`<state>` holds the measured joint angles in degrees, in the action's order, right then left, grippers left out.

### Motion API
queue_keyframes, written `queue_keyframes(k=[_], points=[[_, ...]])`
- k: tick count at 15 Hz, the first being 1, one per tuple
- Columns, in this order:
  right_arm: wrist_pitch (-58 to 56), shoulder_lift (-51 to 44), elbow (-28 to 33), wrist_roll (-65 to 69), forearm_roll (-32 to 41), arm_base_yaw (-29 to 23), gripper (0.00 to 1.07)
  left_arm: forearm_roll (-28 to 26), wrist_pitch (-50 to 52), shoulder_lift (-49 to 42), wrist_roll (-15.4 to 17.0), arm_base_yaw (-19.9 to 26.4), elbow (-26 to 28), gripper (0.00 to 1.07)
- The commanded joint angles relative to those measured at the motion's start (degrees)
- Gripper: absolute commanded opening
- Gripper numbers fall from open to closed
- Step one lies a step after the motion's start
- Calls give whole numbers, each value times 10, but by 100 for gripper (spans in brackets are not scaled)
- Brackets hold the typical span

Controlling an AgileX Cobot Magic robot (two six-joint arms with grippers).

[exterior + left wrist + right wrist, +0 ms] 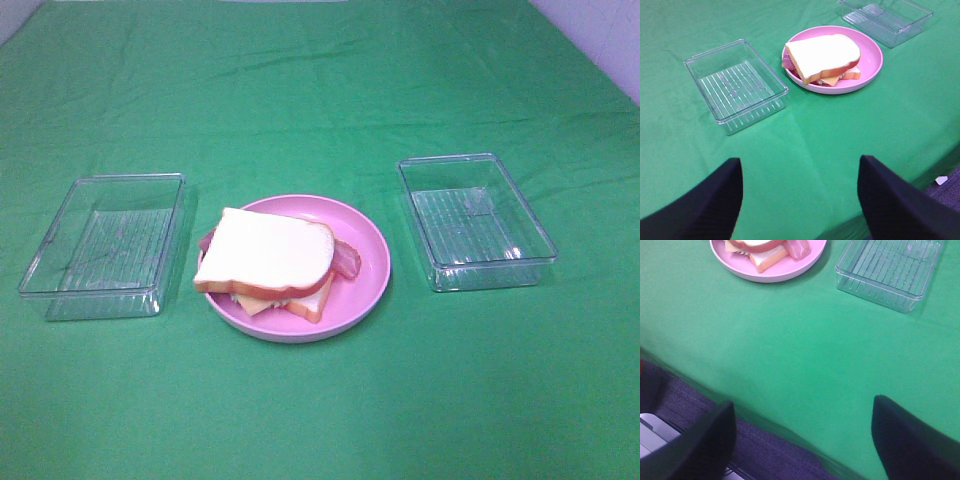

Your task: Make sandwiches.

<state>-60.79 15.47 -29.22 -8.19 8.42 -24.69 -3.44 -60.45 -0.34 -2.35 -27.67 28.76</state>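
Observation:
A stacked sandwich (pixel 265 262) lies on the round pink plate (pixel 368 262) in the middle of the green cloth: white bread with orange-brown crust on top, bacon (pixel 347 262) poking out at the right, a cheese corner and a second slice below. The left wrist view shows the sandwich (pixel 822 57) from the near left side. Only part of the sandwich (pixel 770 250) shows in the right wrist view. My left gripper (pixel 800 192) is open and empty, well short of the plate. Above the table's front edge my right gripper (pixel 802 437) hangs open and empty. Neither gripper shows in the high view.
Two clear plastic trays flank the plate, both empty: the left tray (pixel 105 245), (pixel 737 85) and the right tray (pixel 475 220), (pixel 890 272). The table's front edge and dark floor (pixel 765 452) lie under the right gripper.

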Motion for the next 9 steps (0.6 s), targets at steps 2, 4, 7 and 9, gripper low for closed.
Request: queue_keyframes(k=[2,4,7,9], points=[[-2,-2,2,-7,-2,-1,71,-3,5,-13,1,-1,-1,64],[-2,-2,2,-7,-2,2,71,-3,5,-13,1,-1,-1,64],[-2,-2,2,-7,0,72,71,-3,5,-13,1,2,-1,64],[-2,-3,2,-7,0,120,71,-3,5,-13,1,29,-1,64]])
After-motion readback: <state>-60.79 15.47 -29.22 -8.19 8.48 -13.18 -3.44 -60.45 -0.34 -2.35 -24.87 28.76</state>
